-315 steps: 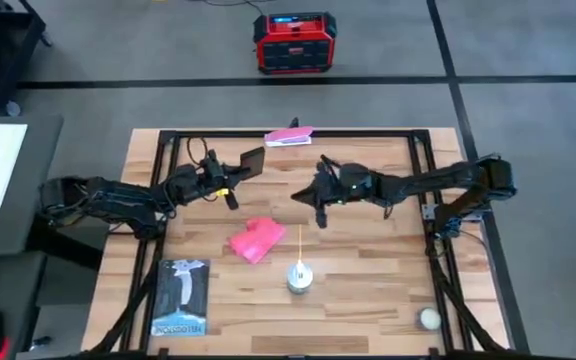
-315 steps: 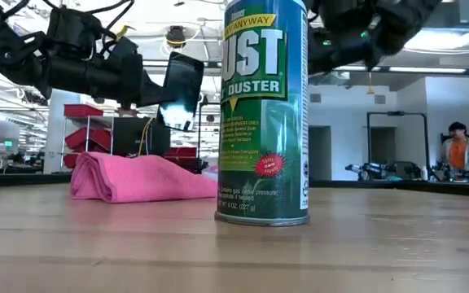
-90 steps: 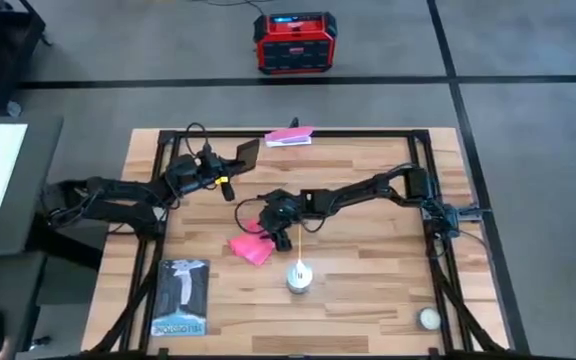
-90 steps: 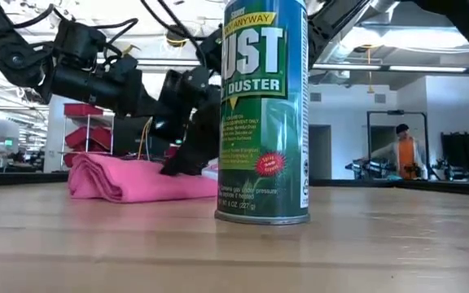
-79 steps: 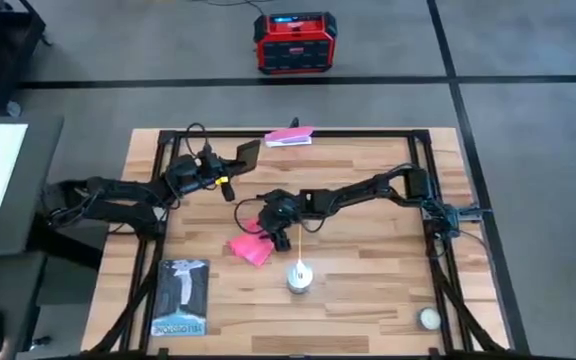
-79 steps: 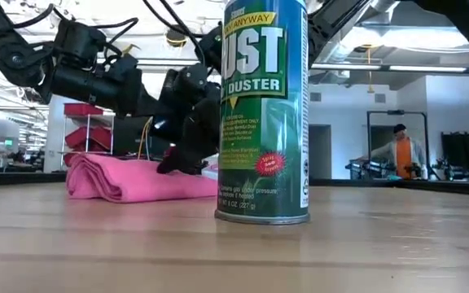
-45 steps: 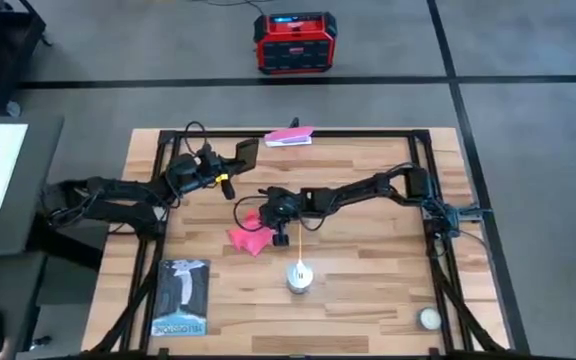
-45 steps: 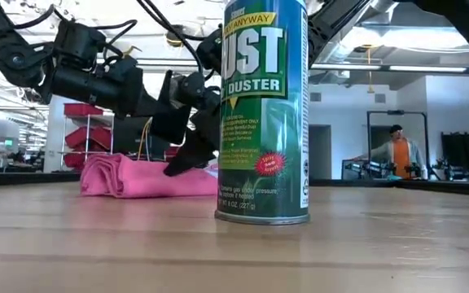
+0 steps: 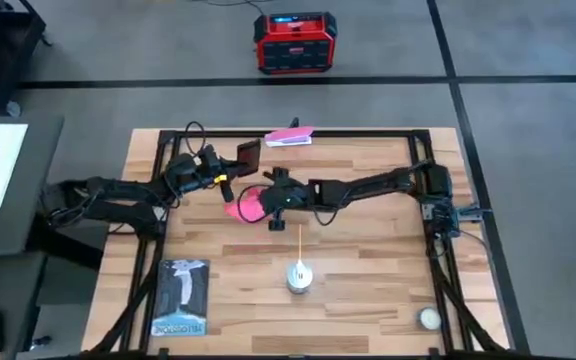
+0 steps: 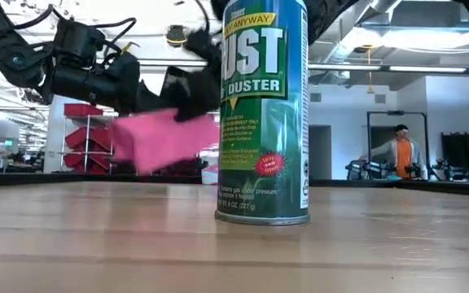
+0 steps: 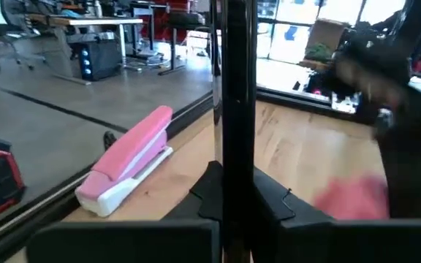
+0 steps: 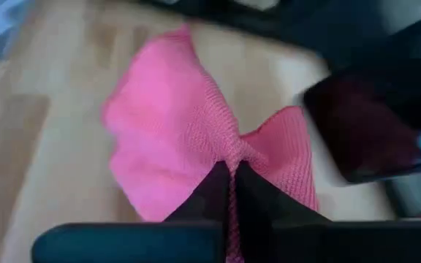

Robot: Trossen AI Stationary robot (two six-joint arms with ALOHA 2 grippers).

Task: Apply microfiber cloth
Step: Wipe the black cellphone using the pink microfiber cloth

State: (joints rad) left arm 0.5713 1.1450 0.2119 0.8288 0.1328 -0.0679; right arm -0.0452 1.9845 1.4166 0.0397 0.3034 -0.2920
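Cloth (image 9: 249, 204) lifted off table — right pincer (image 9: 271, 203) clamped on it, beside phone (image 9: 247, 156).

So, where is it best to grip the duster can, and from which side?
Grip the duster can around its round body, coming from the side. It stands upright and alone on the table, and from above the thin straw on its top would be in the way.

We count one bright pink soft microfiber cloth (image 9: 251, 203), one black flat phone (image 9: 247, 157), one pink-and-white stapler, one green duster spray can (image 10: 265, 114), one dark printed booklet (image 9: 181, 297), one small white ball (image 9: 428, 319) and two dark arms over the wooden surface (image 9: 368, 280).
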